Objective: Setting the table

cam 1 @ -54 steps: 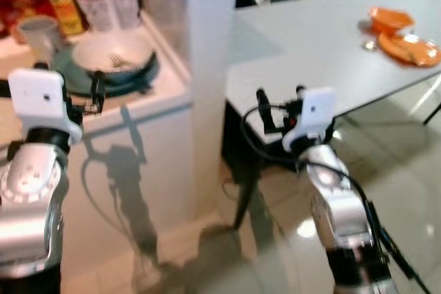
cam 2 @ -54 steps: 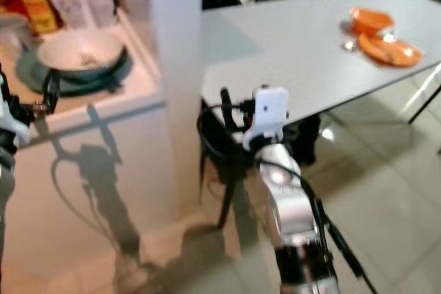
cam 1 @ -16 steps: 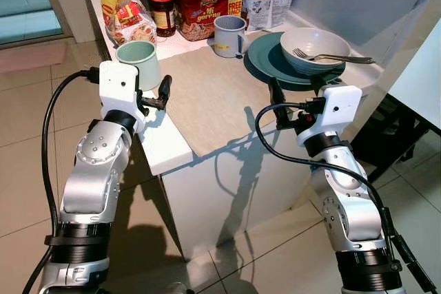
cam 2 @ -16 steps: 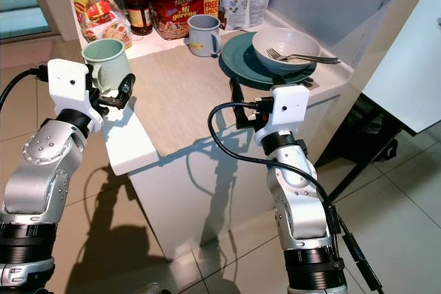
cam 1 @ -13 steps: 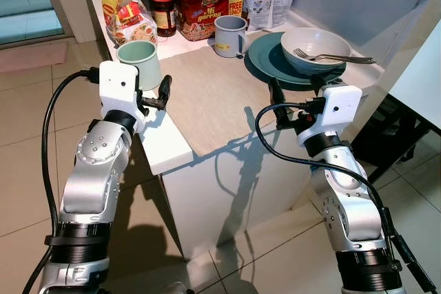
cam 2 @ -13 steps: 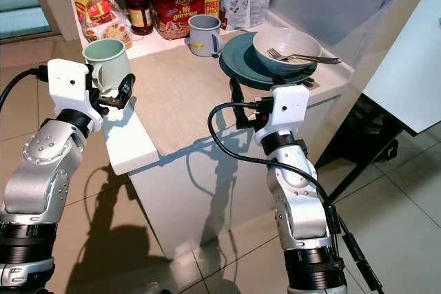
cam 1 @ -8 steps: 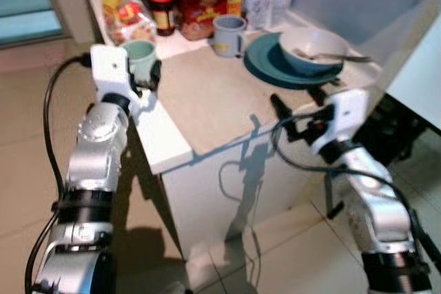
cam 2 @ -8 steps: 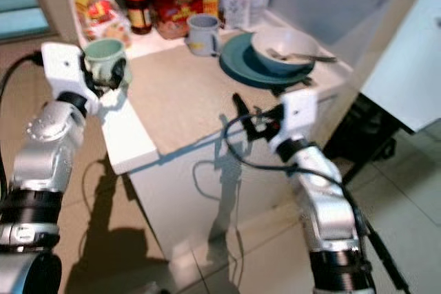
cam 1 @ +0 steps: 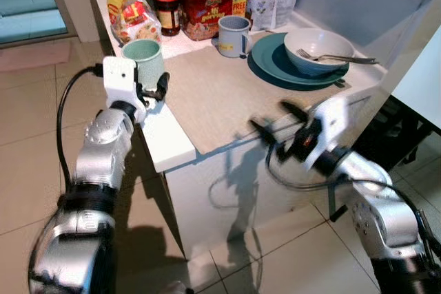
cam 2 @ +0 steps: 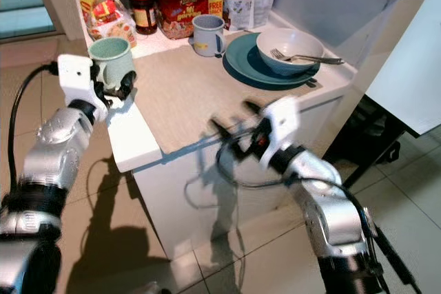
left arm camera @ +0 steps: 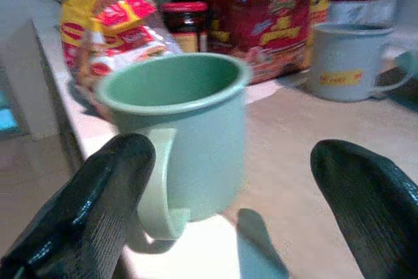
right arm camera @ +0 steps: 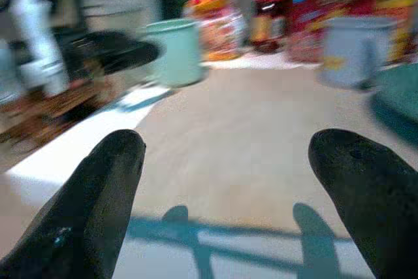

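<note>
A pale green mug [cam 1: 143, 58] stands at the near left corner of the white counter [cam 1: 171, 148], its handle turned toward my left gripper [cam 1: 153, 89]. That gripper is open; in the left wrist view the green mug [left arm camera: 176, 135] sits just beyond its spread fingers [left arm camera: 111, 187], nearer one of them. My right gripper [cam 1: 277, 120] is open and blurred, low over the counter's front edge and pointing left across the beige mat [cam 1: 220, 94]. Further back are a grey-blue mug [cam 1: 233, 27] and a teal plate [cam 1: 272, 67] carrying a bowl [cam 1: 319, 41] with a fork [cam 1: 341, 58].
Snack packets [cam 1: 127, 8], a red-lidded jar [cam 1: 167, 12] and bags line the back of the counter. A white pillar [cam 1: 386, 5] rises at the right, with a pale tabletop edge [cam 1: 424, 80] beyond it. Tiled floor [cam 1: 41, 135] lies to the left and in front.
My right arm has swung down and turned, so its gripper now points left over the counter's front edge. My left gripper stays by the green mug. The head camera shifted slightly.
</note>
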Controlling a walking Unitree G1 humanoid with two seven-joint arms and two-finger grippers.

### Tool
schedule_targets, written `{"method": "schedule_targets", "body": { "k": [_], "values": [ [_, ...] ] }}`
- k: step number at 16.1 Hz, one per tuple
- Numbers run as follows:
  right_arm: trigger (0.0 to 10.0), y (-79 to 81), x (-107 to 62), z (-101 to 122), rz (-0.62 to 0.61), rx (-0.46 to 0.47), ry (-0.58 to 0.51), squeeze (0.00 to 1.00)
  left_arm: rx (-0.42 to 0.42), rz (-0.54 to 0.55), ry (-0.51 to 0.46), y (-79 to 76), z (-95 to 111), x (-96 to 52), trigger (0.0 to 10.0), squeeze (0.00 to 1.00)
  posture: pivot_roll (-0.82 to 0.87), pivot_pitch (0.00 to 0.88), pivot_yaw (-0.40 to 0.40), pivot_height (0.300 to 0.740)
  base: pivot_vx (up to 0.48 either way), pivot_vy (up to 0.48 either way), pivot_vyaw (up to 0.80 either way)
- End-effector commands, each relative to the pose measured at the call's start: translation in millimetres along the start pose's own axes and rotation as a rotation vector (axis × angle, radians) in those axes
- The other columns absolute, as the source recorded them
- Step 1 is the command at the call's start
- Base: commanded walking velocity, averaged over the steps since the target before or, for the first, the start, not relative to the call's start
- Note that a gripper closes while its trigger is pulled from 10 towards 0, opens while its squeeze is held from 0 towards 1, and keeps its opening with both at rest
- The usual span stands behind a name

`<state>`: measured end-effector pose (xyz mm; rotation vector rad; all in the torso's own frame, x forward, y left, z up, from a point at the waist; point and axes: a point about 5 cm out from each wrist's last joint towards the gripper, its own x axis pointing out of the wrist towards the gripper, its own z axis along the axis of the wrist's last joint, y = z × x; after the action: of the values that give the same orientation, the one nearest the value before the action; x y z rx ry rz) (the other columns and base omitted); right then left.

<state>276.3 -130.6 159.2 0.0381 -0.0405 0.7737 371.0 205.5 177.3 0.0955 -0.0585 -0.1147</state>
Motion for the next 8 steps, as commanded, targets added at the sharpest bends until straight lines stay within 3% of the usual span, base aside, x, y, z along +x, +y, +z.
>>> {"method": "schedule_targets", "body": {
  "k": [1,5,8],
  "values": [
    [10.0,1.9,-0.1,1,0.027,0.002,0.006,0.0,-0.01,0.011,0.021,5.4,-5,1.8,10.0,0.0,0.08,0.0,-0.012,0.74,0.0,0.0,0.0],
    [10.0,6.7,-0.4,1,0.055,0.021,0.015,0.0,-0.081,-0.025,0.028,7.4,-10,8.4,10.0,0.0,0.07,0.0,-0.002,0.74,0.0,0.0,0.0],
    [10.0,7.5,-2.5,2,0.053,0.025,0.012,0.0,-0.118,-0.042,-0.032,8.1,0,12.0,10.0,0.0,0.07,0.0,-0.004,0.74,0.0,0.0,0.0]
  ]
}}
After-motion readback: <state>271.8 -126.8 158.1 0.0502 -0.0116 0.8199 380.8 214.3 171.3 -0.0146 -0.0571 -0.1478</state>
